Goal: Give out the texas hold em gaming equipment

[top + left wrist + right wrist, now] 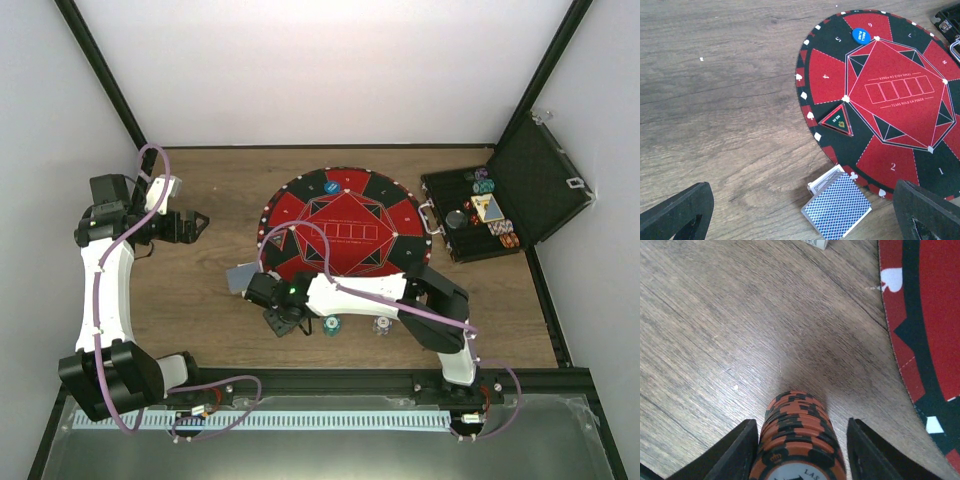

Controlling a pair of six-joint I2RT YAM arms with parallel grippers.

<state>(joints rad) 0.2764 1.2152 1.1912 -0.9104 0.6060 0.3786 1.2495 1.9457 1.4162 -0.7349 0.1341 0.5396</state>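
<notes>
Right pincer [801, 452] half-spread around orange chip stack [796, 425]: one finger touching, other just apart, no pinch yet. Stack stands on worktop [715, 315] near mat [935, 315] edge. Best: centre stack, close evenly, keep column upright. Wrist view shows finger gap; top view hides it, shows teal stack [331, 324], card deck [242, 277], left pincer [200, 222] spread wide.

mat [900, 100]: red and black wedges, white lines and numbers, white suit pips round the rim.
single chip [861, 35]: blue, white lettering.
triangle marker [838, 121]: black, green centre, red edge.
cards [837, 206]: grey-blue crosshatch backs, white border.
chip stack [799, 440]: orange, black edge stripes, white face.
table [715, 100]: brown wood grain.
case [540, 180]: black.
</notes>
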